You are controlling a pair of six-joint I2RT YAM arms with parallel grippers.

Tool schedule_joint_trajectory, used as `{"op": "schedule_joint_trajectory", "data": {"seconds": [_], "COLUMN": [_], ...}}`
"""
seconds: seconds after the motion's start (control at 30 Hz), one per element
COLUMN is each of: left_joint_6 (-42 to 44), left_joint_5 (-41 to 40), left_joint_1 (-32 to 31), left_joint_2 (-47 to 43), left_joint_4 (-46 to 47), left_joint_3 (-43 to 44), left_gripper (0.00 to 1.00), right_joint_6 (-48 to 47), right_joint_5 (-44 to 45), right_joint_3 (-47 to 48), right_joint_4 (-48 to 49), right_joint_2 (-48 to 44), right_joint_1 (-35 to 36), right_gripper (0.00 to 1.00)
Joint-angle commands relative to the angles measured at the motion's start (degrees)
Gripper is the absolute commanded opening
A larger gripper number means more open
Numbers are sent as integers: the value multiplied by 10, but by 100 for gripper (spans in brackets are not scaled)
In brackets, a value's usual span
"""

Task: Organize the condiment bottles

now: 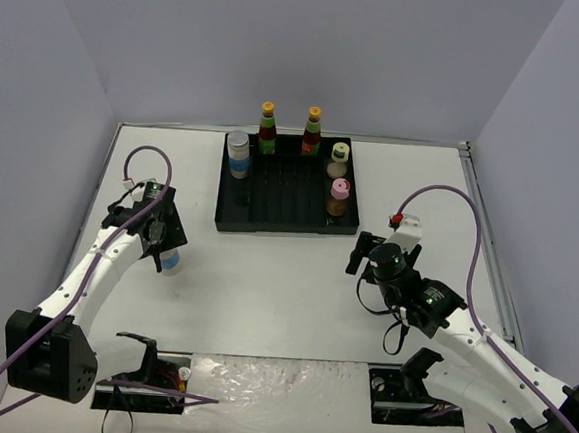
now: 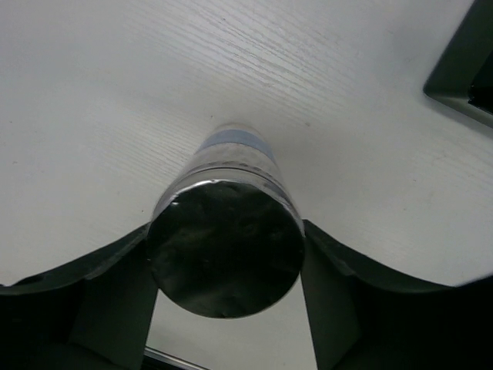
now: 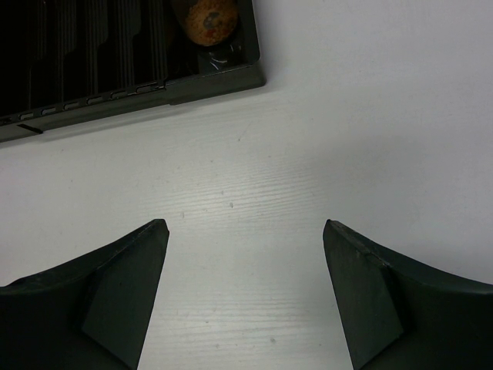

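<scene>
gripped jar [image 2: 223, 247] — silver cap, left wrist only

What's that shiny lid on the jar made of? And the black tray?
The jar lid looks like metal or silvery plastic: mirror-shiny, dark with blurry reflections. The tray looks like black plastic, slightly glossy, with moulded ridges and thin walls. I can't be certain of either.

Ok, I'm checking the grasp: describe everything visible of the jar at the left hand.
The jar is clear and round, with a shiny silver cap and a blue label band. It stands upright on the white table, outside the black tray, between the left hand's fingers; whether they press it is unclear.
</scene>
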Motion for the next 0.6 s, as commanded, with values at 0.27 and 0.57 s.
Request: {"op": "schedule_joint_trajectory", "data": {"seconds": [0.27,0.57], "left_joint_6": [-7,28], "left_joint_5": [3,28], "left_joint_1": [3,-4], "left_joint_2": [-13,-3], "left_joint_4": [14,-55], "left_joint_3": [36,213], "left_gripper": [0,0], "right_joint_6": [-6,-5], "right_joint_5": [8,9], "right_joint_3": [1,2], "right_joint_4": [29,30], "right_joint_2": [0,6], "right_joint_1": [4,4], "right_gripper": [79,79]}}
